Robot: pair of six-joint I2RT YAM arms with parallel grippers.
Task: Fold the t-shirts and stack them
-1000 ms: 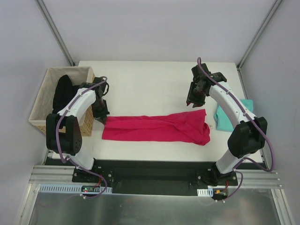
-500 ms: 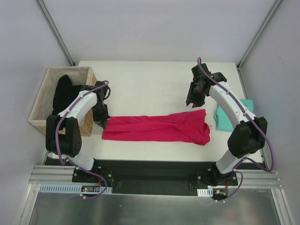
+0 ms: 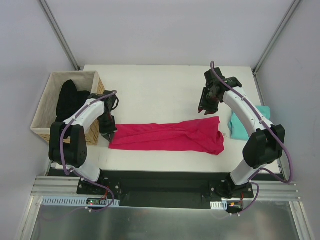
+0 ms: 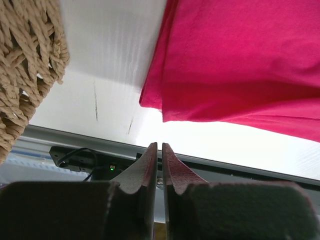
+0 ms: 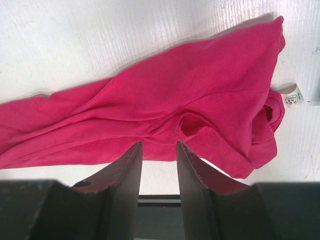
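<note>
The magenta-pink t-shirt [image 3: 165, 136] lies on the table as a long, loosely folded band running left to right, its white neck label [image 5: 292, 97] at the right end. The teal t-shirt [image 3: 244, 125] sits folded at the table's right edge. My left gripper [image 3: 111, 131] hangs just off the pink shirt's left end [image 4: 240, 60]; its jaws [image 4: 159, 146] are shut with nothing between them. My right gripper [image 3: 206, 111] hovers over the far right part of the pink shirt [image 5: 165, 105], open [image 5: 157, 146] and empty.
A wicker basket [image 3: 50, 100] stands on the table's left end, close to my left arm, with a black garment [image 3: 67, 100] in it. Its woven wall [image 4: 30, 60] fills the left of the left wrist view. The table's near edge runs just below the pink shirt.
My left gripper has slid a little toward the near edge at the pink shirt's left end, and that end now lies flatter. The right arm has not moved.
</note>
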